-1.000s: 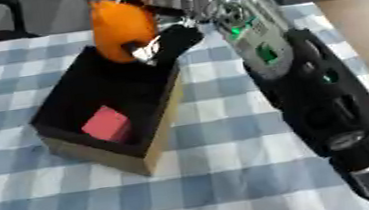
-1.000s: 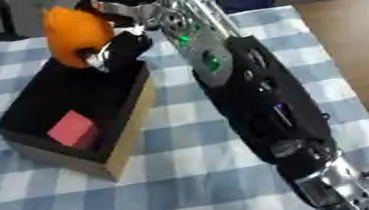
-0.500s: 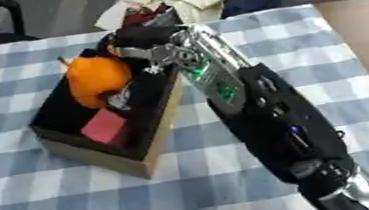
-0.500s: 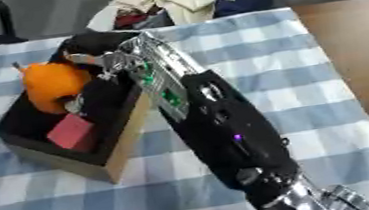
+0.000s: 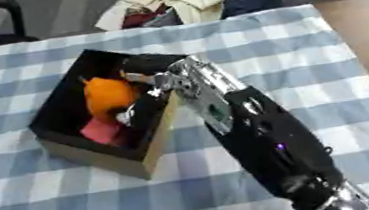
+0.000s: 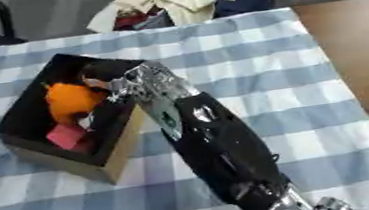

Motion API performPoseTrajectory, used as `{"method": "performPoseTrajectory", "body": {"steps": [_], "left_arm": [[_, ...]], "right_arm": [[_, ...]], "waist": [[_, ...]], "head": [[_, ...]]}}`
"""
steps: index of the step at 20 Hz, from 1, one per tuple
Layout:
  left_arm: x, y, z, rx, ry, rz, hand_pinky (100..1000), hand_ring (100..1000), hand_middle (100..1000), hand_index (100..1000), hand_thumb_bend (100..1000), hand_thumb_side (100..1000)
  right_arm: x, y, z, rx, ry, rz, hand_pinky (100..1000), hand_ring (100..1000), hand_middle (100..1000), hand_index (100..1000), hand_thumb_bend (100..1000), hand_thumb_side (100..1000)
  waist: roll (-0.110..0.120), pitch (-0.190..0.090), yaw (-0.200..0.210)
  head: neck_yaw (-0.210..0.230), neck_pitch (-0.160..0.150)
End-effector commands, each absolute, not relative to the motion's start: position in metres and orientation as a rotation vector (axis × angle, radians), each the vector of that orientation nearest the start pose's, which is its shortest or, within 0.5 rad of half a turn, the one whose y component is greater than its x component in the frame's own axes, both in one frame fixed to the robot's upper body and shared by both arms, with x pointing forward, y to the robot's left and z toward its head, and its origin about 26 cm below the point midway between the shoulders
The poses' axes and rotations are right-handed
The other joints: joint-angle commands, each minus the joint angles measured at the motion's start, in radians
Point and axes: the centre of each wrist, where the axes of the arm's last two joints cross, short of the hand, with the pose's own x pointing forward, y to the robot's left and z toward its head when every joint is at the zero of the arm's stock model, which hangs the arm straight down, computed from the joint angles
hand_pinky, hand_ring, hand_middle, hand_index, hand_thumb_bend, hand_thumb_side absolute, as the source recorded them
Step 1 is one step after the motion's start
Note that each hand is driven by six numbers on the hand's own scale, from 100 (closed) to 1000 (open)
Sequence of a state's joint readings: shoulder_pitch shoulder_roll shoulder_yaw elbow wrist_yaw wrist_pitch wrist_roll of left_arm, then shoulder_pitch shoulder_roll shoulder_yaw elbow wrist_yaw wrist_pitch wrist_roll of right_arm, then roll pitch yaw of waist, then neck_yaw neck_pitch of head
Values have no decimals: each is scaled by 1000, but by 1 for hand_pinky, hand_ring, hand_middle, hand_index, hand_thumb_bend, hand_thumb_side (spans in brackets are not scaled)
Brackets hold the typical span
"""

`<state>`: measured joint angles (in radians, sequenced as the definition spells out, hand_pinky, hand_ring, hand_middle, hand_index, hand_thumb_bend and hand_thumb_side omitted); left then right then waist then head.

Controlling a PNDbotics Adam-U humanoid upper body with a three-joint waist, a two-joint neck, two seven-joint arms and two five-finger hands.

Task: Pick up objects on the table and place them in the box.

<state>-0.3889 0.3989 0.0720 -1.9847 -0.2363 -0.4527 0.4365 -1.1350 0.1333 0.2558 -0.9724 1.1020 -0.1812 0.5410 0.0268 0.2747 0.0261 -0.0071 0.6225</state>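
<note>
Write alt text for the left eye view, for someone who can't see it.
The robot's right hand reaches into an open black box on a blue-and-white checked tablecloth, holding an orange object inside it above a pink block. Its black arm crosses from the lower right corner.

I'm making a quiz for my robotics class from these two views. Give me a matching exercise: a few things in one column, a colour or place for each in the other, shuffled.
Things:
1. orange object
2. pink block
3. box
4. tablecloth

Descriptions:
A. blue and white checks
B. lies on the box floor
C. black inside, tan outside
D. at the right hand, inside the box

Pairs: 1-D, 2-B, 3-C, 4-A
</note>
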Motion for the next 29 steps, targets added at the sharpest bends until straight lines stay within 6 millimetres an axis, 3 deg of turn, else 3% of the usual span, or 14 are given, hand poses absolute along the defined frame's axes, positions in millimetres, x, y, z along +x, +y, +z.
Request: {"method": "performPoseTrajectory", "body": {"steps": [1, 5, 8, 11, 25, 29], "left_arm": [[304, 279, 245, -614, 3237, 103, 465, 602, 585, 657, 100, 766], [304, 279, 244, -613, 3238, 105, 465, 602, 585, 656, 100, 765], [304, 279, 245, -612, 3239, 104, 465, 602, 585, 656, 100, 766], [304, 279, 244, -612, 3239, 104, 465, 602, 586, 656, 100, 766], [304, 280, 244, -620, 3239, 94, 466, 602, 586, 655, 100, 768], [304, 281, 244, -626, 3238, 85, 466, 602, 586, 655, 100, 768]], "right_arm": [[427, 23, 229, -573, -1714, 1997, 851, 881, 815, 885, 118, 579], [424, 26, 231, -579, -1695, 2095, 882, 922, 865, 939, 293, 644], [422, 26, 237, -592, -1709, 2126, 904, 943, 891, 972, 444, 789], [419, 23, 245, -607, -1755, 2104, 910, 946, 896, 983, 490, 830], [388, -10, 314, -623, -2148, 1733, 920, 927, 877, 996, 382, 802], [375, -25, 329, -602, -2271, 1579, 930, 922, 867, 1000, 251, 794]], "waist": [[6, -17, 1], [6, -18, 1], [7, -18, 1], [7, -18, 0], [7, -19, -7], [7, -19, -11]], "head": [[-3, -10], [-5, -11], [-5, -12], [-5, -11], [-8, 9], [8, 13]]}}
